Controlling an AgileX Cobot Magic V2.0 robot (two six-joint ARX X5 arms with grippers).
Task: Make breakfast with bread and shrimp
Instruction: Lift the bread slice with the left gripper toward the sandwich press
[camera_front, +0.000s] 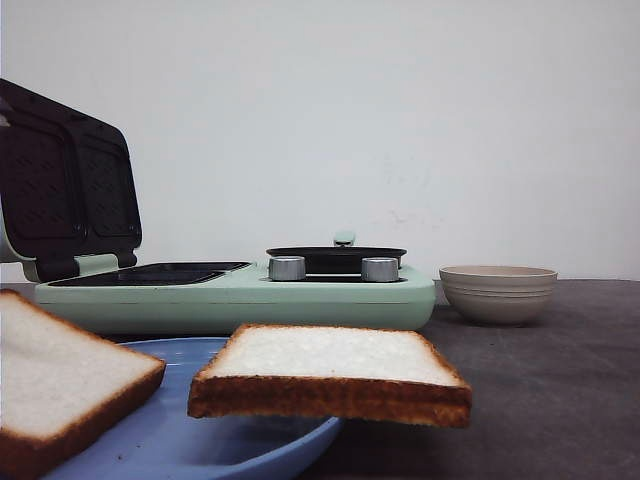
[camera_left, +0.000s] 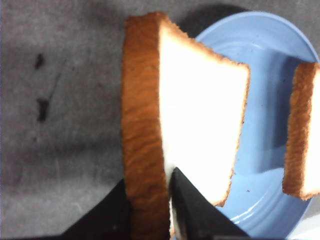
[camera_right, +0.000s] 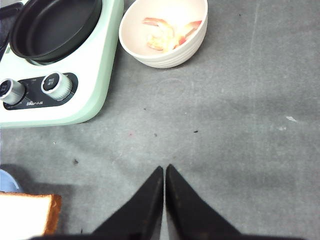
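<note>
Jaws of the left gripper pinch one bread slice by its crust, holding it above the blue plate, where the second slice rests. Right gripper jaws are pressed together, empty, over the counter. Shrimp lie in the bowl beside the cooker.

Near bread slice cut off by the front view's left edge, blue plate cropped below, open lid cropped at left, shrimp hidden in the bowl
</note>
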